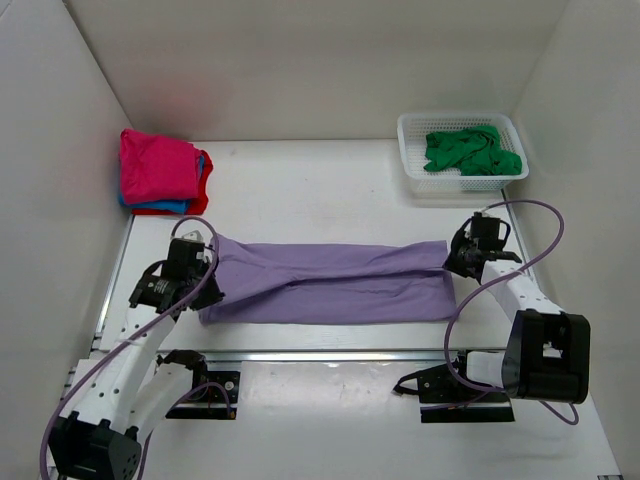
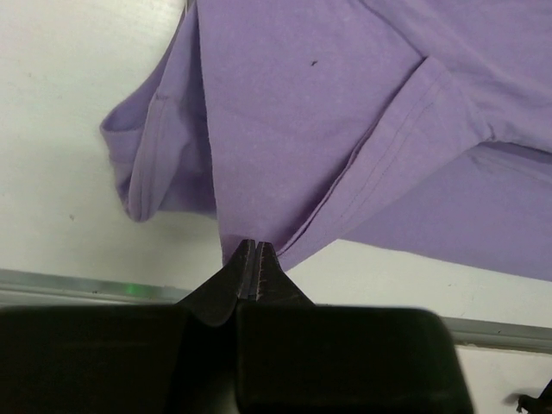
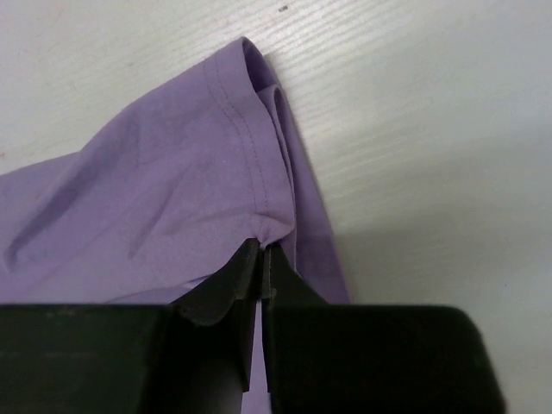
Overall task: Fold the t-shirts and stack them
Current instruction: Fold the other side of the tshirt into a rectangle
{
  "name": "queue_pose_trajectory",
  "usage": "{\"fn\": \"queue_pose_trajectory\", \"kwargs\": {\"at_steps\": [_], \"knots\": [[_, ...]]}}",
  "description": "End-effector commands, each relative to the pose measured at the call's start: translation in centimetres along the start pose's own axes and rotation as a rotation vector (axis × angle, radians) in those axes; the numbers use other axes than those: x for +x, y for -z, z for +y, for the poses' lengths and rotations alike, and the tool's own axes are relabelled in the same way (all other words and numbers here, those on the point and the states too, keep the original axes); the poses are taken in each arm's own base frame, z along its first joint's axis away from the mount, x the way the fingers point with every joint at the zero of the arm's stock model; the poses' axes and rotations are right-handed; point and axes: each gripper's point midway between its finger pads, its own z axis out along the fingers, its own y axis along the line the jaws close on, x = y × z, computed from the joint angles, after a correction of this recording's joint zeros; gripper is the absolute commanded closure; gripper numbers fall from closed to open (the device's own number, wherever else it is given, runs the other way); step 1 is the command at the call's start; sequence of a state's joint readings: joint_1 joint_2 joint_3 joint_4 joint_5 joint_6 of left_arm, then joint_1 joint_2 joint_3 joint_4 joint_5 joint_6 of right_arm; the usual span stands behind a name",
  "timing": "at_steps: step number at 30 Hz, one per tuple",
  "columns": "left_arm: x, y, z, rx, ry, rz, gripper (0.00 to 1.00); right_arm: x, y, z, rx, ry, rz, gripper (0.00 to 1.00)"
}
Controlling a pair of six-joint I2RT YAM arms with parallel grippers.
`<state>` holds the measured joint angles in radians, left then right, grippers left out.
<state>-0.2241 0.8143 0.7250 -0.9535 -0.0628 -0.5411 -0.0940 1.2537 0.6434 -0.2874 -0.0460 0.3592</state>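
You've got the lilac t-shirt (image 1: 330,283) strung out mid-counter (image 1: 320,190), long axis running straight left-to-right between the two arms. The left claw (image 2: 256,246) is pressed together on a fold of cloth at the shirt's left end, and the right claw (image 3: 261,244) is pinching the hemmed corner at the right end. Neither arm is nearer; each owns one end. The held edge is the near one of the upper layer, and the rest of that layer lies away from the arm bases, so I'd guess the fold means carrying both ends the same way together.

No brand, label or writing I can read anywhere, just a tiny dark speck (image 2: 313,62) on the cloth.
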Motion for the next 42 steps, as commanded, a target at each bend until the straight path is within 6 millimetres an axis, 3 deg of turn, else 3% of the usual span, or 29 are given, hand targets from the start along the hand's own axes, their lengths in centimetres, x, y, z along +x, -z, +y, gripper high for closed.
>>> {"fn": "queue_pose_trajectory", "kwargs": {"at_steps": [1,7,24,30,35,42], "knots": [[1.4,0.5,0.3,0.002,0.009,0.032,1.0,-0.3,0.4,-0.6,0.025,-0.008,-0.018,1.0],[2.8,0.6,1.0,-0.008,0.016,0.05,1.0,0.6,0.8,-1.5,0.058,-0.016,0.003,1.0],[4.7,0.1,1.2,-0.027,-0.042,0.161,1.0,2.8,0.8,-1.3,0.057,0.018,0.096,1.0],[4.4,0.3,-1.3,0.028,-0.073,0.178,1.0,2.5,0.3,-1.0,0.048,0.026,0.097,1.0],[4.5,0.9,-1.7,0.036,-0.062,0.187,1.0,1.9,0.0,-0.7,0.042,0.042,0.091,1.0],[6.3,1.1,-2.9,0.089,-0.095,0.259,1.0,1.6,-0.4,-0.7,0.038,0.053,0.087,1.0]]}}
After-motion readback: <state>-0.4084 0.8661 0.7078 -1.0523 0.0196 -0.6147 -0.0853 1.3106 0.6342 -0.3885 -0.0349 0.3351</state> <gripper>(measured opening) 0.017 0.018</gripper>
